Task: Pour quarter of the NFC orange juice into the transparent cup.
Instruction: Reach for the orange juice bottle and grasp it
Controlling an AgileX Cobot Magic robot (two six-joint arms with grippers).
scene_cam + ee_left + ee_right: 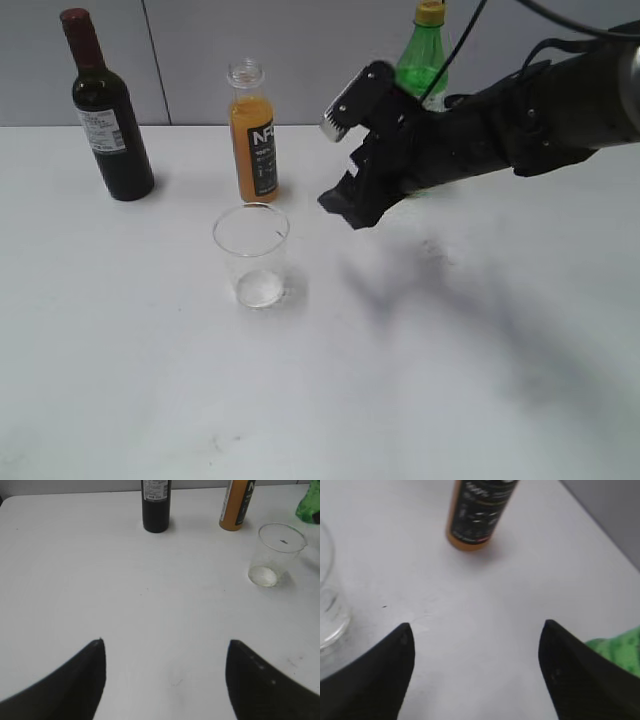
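- I see the NFC orange juice (253,140) standing upright and uncapped at the far middle of the white counter (120,380).
- The transparent cup (251,255) stands just nearer than it, apart, and looks empty.
- My right gripper (345,165) hangs above the counter to the right of the juice, fingers (380,675) spread wide and holding nothing.
- My left gripper (165,680) has its fingers wide over bare counter, nothing held.
- A dark wine bottle (108,115) stands far left; a green bottle (425,55) stands behind my right arm.
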